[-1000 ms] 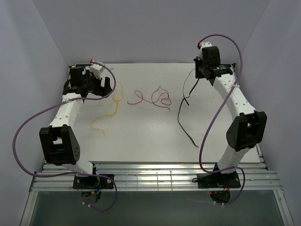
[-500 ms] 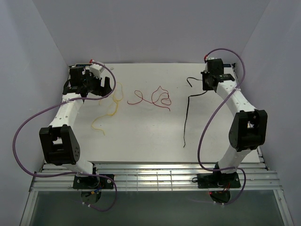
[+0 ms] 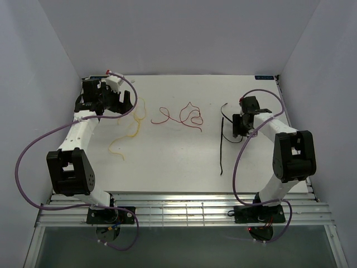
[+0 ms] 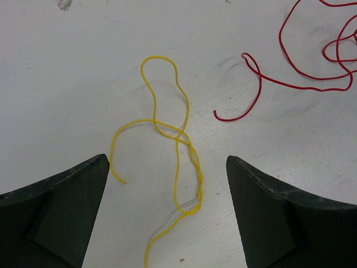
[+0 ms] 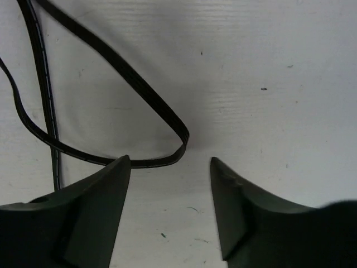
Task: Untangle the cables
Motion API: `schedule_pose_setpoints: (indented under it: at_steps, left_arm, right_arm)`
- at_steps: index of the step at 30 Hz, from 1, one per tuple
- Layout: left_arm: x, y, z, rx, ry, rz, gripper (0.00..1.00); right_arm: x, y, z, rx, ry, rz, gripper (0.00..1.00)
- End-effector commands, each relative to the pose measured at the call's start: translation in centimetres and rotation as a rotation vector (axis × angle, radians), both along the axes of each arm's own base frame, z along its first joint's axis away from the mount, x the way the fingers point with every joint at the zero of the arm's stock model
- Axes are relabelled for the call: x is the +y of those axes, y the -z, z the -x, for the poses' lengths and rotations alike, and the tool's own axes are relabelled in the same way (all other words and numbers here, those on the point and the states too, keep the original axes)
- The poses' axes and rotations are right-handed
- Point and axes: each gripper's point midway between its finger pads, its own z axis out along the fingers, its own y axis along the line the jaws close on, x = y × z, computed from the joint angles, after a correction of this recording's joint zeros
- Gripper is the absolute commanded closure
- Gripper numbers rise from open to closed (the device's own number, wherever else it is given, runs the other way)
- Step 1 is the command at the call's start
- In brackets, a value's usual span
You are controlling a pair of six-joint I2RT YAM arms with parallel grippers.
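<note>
Left gripper [image 4: 167, 167] gapes empty over yellow cable [image 4: 158, 56]; right gripper [image 5: 170, 162] open, empty, at black cable [image 5: 167, 114] bend; red cable [image 4: 301, 86] apart.

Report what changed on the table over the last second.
The right gripper swung back from the far corner and down to the table, lowering part of the black cable with it. Its jaws now stand open with the cable's bend lying just ahead, so it seems released. The left gripper, yellow cable and red cable stayed put.
</note>
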Motion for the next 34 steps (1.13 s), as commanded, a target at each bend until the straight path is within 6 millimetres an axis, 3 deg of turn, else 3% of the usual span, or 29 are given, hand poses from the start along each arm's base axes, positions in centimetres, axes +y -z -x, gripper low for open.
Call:
schedule_pose_setpoints:
  at_steps: [1,2,3,4,7,9,10,12,13,14,17,18,23,28,34]
  left_arm:
    - [-0.1,-1.7,0.1,-0.047,0.004,0.004,0.02]
    - [0.0,-1.8,0.1,-0.05,0.003,0.005,0.02]
    - [0.0,-1.8,0.1,-0.05,0.004,0.004,0.02]
    - [0.0,-1.7,0.1,-0.047,0.005,0.005,0.02]
    - [0.0,-1.7,0.3,-0.044,0.004,0.004,0.02]
    - [0.0,-1.7,0.4,-0.042,-0.003,0.004,0.02]
    - [0.1,-1.8,0.5,-0.044,-0.009,0.004,0.02]
    - [0.6,-1.8,0.6,-0.035,-0.052,0.004,0.02]
    - [0.9,-1.8,0.7,-0.03,-0.077,0.004,0.02]
    - [1.7,-1.8,0.7,-0.02,-0.141,0.006,0.02]
    - [3.8,-1.0,0.7,0.008,-0.306,0.001,0.02]
    - [5.6,-0.5,0.7,0.016,-0.402,-0.041,0.02]
    - [8.7,1.2,2.1,0.054,-0.578,-0.123,0.02]
    - [11.5,3.1,3.4,0.099,-0.695,-0.193,0.02]
    - [11.6,4.2,4.1,0.128,-0.709,-0.187,0.02]
  right_arm:
    - [0.2,-1.7,-1.1,-0.056,0.022,-0.016,0.3]
    - [0.1,-2.6,-1.3,-0.074,0.027,-0.013,0.14]
    - [0.2,-3.4,-1.7,-0.096,0.028,-0.015,0.04]
    - [0.3,-5.0,-2.6,-0.139,0.025,-0.024,0.09]
    - [1.6,-9.4,-3.7,-0.243,-0.019,-0.089,0.1]
    - [1.8,-11.3,-3.9,-0.3,-0.036,-0.104,0.1]
    - [1.8,-13.2,-3.9,-0.36,-0.041,-0.111,0.1]
    - [1.1,-13.9,-3.6,-0.416,-0.033,-0.102,0.1]
    - [0.7,-15.8,-4.0,-0.504,-0.024,-0.109,0.1]
    - [-0.5,-14.8,-3.5,-0.505,0.004,-0.104,0.1]
    - [-2.6,-15.3,-3.4,-0.563,0.066,-0.121,0.1]
    - [-3.9,-14.7,-3.1,-0.553,0.113,-0.12,0.1]
    - [-9.2,-13.8,-2.2,-0.544,0.296,-0.081,0.1]
    - [-11.4,-14.0,-1.8,-0.554,0.36,-0.035,0.1]
    - [-11.9,-13.8,-1.8,-0.546,0.389,-0.025,0.1]
